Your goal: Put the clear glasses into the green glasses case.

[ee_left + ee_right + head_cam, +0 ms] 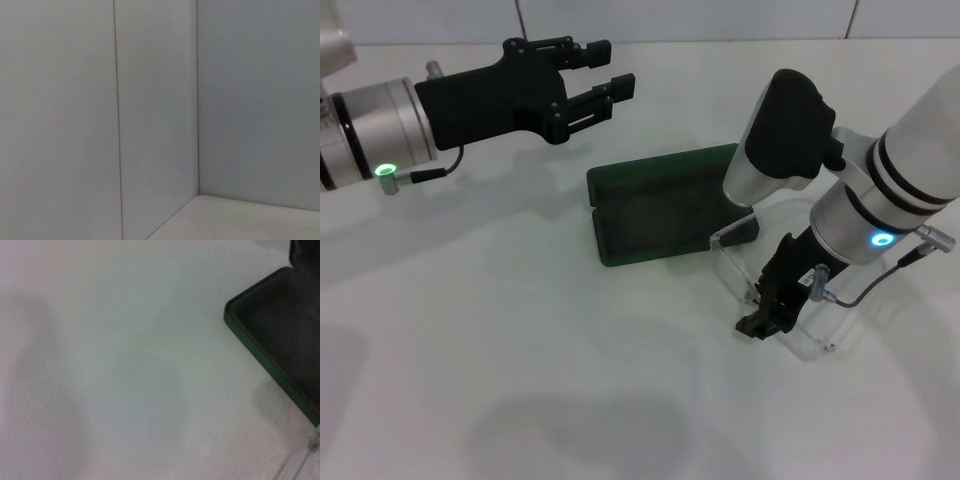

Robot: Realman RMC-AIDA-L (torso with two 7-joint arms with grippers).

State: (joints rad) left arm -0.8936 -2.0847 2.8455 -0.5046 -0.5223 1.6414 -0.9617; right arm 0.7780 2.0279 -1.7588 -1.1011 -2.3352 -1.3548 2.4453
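Note:
The green glasses case (650, 212) lies open on the white table, dark inside, lid hinged toward the back. The clear glasses (732, 260) sit just right of it, one clear arm reaching to the case's right end. My right gripper (772, 312) points down onto the glasses with its fingers still open around the frame. I cannot tell whether the glasses touch the table. In the right wrist view a corner of the case (280, 330) and a clear arm of the glasses (303, 464) show. My left gripper (608, 72) hovers open and empty behind and left of the case.
The white table (520, 350) stretches to the left and front of the case. A tiled wall (720, 18) runs along the back, and the left wrist view shows only a wall corner (197, 150).

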